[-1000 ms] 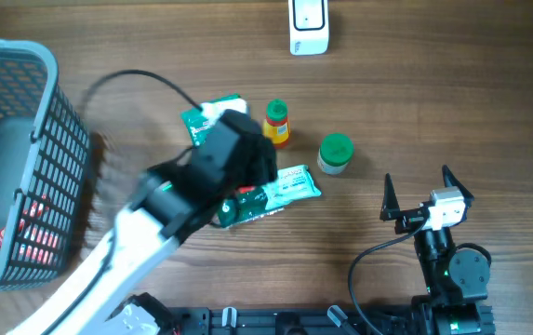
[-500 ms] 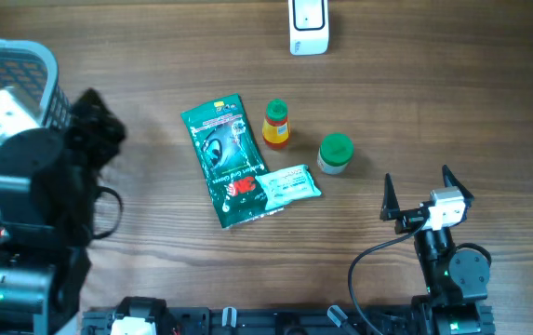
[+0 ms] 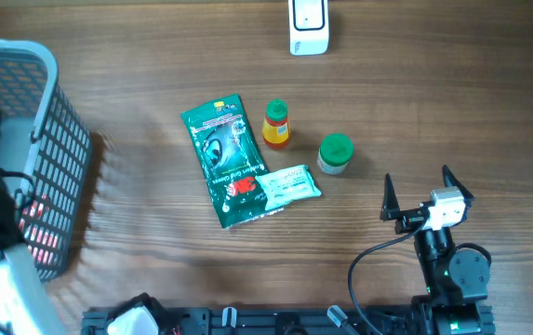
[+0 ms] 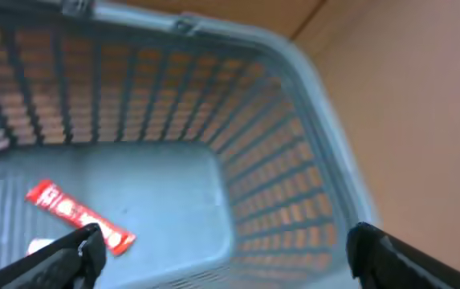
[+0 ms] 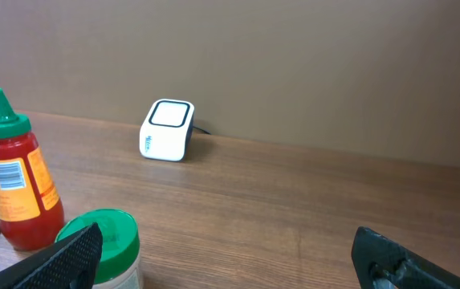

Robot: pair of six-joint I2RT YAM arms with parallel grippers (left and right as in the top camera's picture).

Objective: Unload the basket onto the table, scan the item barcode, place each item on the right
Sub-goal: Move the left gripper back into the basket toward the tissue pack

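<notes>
While my left gripper (image 4: 225, 241) hung wide open, empty, over the basket (image 4: 314, 76), fetching the red packet inside seemed next.

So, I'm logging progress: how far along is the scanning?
Left: a red packet lies in the basket. In hand: nothing; left pincer open over the basket, right pincer open, idle. Done: pouch, white packet, bottle, jar on the table.

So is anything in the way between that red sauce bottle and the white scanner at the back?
Nothing visible. Only bare wooden table lies between the red sauce bottle and the white scanner. The green-lidded jar stands off to the side, nearer the open right gripper, apart from the bottle.
</notes>
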